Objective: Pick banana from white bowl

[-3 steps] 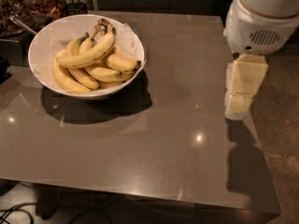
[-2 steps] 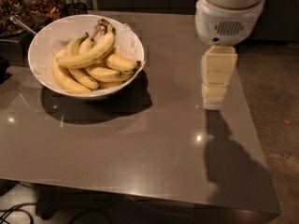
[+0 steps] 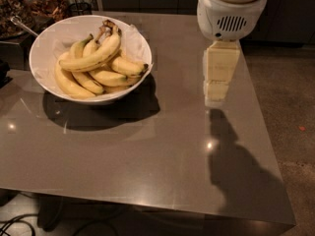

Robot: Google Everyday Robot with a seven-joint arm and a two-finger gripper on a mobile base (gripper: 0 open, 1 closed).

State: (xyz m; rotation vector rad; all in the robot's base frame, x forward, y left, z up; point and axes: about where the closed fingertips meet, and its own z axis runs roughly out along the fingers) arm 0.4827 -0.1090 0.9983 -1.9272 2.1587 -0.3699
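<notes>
A large white bowl point(image 3: 47, 77) stands on the left of the brown table and holds a bunch of yellow bananas. The long curved banana point(image 3: 93, 58) lies on top of the bunch, its brownish stem end pointing to the back. Shorter bananas with dark tips point(image 3: 125, 65) lie under it. My gripper point(image 3: 216, 90) hangs from the white arm housing point(image 3: 231, 9) to the right of the bowl, above the table and apart from the bananas. It holds nothing.
The brown table point(image 3: 147, 151) has its right edge just beyond the gripper, with bare floor past it. Dark clutter and a metal utensil point(image 3: 22, 26) sit at the back left behind the bowl. Cables lie on the floor under the front left.
The gripper and arm housing have moved left, toward the bowl. The bowl and bananas lie as before.
</notes>
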